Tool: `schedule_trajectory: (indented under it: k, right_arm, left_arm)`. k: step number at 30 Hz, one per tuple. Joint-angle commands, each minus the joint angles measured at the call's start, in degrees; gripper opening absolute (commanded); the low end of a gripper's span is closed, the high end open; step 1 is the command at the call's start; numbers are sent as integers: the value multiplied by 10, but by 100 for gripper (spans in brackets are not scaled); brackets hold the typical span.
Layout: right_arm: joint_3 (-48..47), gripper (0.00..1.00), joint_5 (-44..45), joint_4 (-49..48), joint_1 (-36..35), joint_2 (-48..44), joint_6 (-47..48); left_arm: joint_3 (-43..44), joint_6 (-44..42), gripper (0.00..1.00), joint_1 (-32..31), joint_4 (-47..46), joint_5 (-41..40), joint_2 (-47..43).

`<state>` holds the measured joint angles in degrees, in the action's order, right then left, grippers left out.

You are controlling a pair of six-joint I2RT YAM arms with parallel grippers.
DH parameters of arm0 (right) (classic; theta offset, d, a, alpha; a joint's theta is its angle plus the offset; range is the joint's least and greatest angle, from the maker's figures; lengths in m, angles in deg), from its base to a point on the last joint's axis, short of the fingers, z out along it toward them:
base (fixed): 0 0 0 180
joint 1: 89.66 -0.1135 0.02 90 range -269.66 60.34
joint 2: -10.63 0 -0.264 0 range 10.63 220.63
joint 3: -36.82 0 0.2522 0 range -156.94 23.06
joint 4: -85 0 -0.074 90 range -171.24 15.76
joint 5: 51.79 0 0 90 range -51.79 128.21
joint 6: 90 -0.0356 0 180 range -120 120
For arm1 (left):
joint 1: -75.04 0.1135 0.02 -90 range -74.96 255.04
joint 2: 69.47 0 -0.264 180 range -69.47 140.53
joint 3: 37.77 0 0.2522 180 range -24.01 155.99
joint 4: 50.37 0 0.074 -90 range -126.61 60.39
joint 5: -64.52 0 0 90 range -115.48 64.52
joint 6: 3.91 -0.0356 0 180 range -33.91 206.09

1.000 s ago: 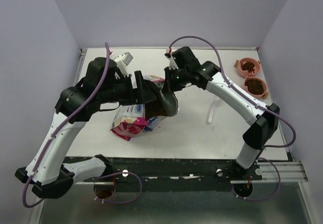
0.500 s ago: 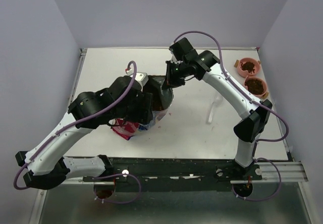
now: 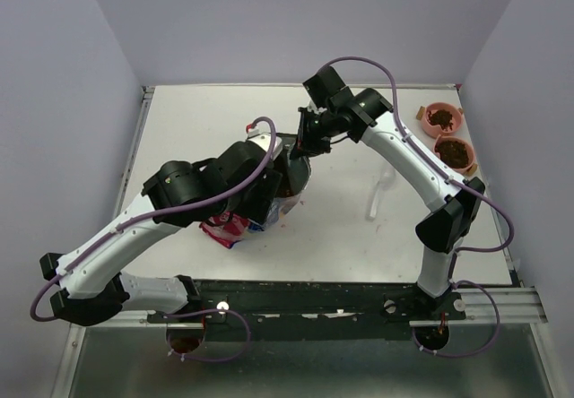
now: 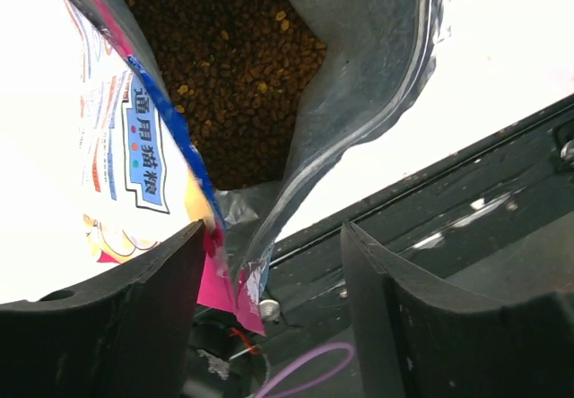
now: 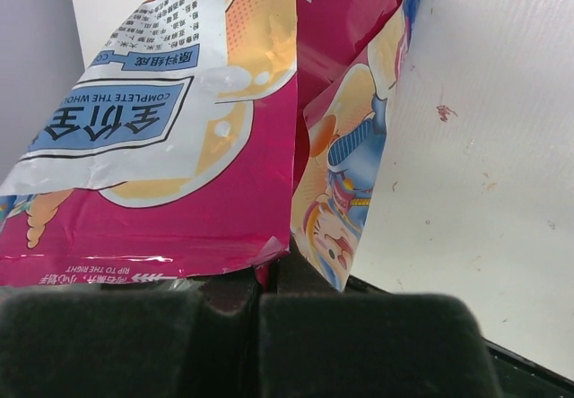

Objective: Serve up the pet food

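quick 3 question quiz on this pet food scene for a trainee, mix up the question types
1. True or false: the right gripper is shut on the edge of the bag.
2. In the left wrist view, where does the pet food lie? A) inside the open bag B) in a glass jar C) on a blue plate
3. In the top view, how many pink bowls at the table's right edge hold pet food?

Key: 1 true; 2 A; 3 two
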<state>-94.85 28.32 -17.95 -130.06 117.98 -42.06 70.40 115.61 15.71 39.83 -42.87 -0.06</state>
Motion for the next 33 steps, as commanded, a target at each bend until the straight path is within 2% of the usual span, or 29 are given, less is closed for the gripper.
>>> schedule_trajectory:
  k: [1, 5, 8, 14, 17, 20, 24, 29, 33]
  right_arm:
    - [-37, 0, 14, -24, 8, -64, -41]
    - [-43, 1, 38, -13, 8, -71, -50]
    - [-46, 0, 70, 3, 8, -76, -59]
    - [-72, 0, 180, 56, 10, -73, -90]
    - [-100, 0, 224, 82, 12, -65, -91]
    - [-113, 0, 255, 90, 16, -70, -95]
    - [-130, 1, 269, 96, 41, -77, -87]
    - [-112, 1, 192, 89, 133, -82, -51]
    - [-142, 2, 152, 92, 147, -67, -1]
  left_arm:
    - [-26, -29, 66, -4, 26, 9, -1]
    - [-28, -14, 55, -9, -1, 24, 12]
    - [-29, -3, 43, -14, -8, 5, 18]
    - [-15, -3, 23, -25, 39, -52, 65]
    - [-4, -15, 17, -45, 53, -66, 94]
    - [12, -23, 0, -67, 51, -77, 110]
    - [31, -35, 0, -83, 38, -60, 106]
    - [8, -71, 0, -91, -32, 37, 37]
    - [-11, -75, 0, -91, -63, 99, 5]
